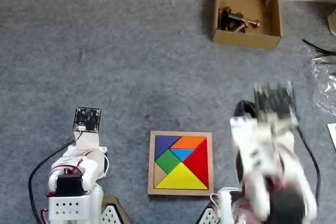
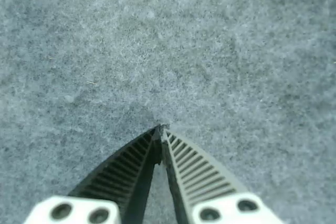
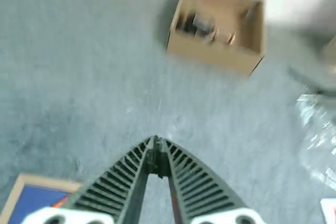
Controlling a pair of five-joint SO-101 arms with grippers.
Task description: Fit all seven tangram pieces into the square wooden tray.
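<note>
We see the left arm (image 1: 73, 182) built of white printed shells around black servo blocks, with thin red wires (image 1: 68, 169) at its joints and a black cable (image 1: 38, 170) looping off its side. A small black circuit board (image 1: 86, 119) caps its wrist. The right arm (image 1: 268, 166) is likewise white, with a black lead (image 1: 311, 156) alongside. On the left claw (image 2: 160, 129) and the right claw (image 3: 156, 142) we find dark ribbed fingers (image 2: 197, 166) tapering to points, set in white mounts with round dark screw holes (image 2: 62, 211).

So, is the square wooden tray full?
Cannot tell: six coloured pieces fill the square wooden tray, but its tan corner triangle could be gap or piece.
</note>
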